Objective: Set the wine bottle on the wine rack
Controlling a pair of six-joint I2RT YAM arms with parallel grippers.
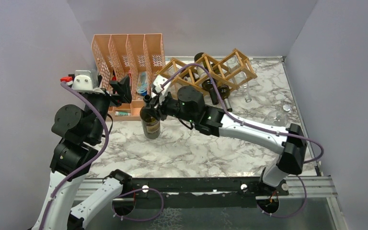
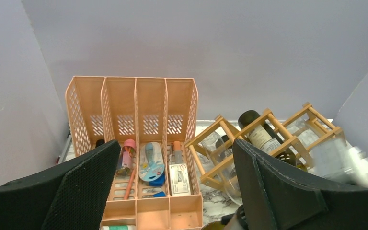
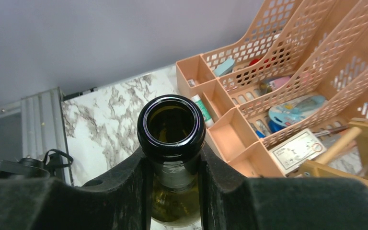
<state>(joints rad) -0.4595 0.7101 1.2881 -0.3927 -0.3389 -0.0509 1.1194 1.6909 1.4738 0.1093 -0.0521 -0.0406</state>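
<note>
The wine bottle (image 1: 150,123) hangs upright above the marble table (image 1: 182,148), left of centre in the top view, with its uncorked mouth facing up. The right arm (image 1: 249,129) reaches in from 4 o'clock, and its jaws are clenched on the bottle's neck just under the lip.

The wine rack (image 1: 211,72) sits at 2 o'clock from the bottle, near the back wall and set at an angle across the table. Dark bottles (image 1: 219,93) already fill some of its cells, and one neck pokes out toward the near side.

The orange file organiser (image 1: 127,55) is close at 11 o'clock, its front trays just beside the bottle. The left arm (image 1: 76,124) holds its jaws released and spread wide at 10 o'clock, with nothing between them, just in front of the organiser.

Clear glasses (image 1: 247,96) stand at 3 o'clock of the rack, toward the right wall. Bare marble opens from 4 to 7 o'clock of the bottle, down to the near edge where the arm bases are bolted. Walls close the left, back and right sides.
</note>
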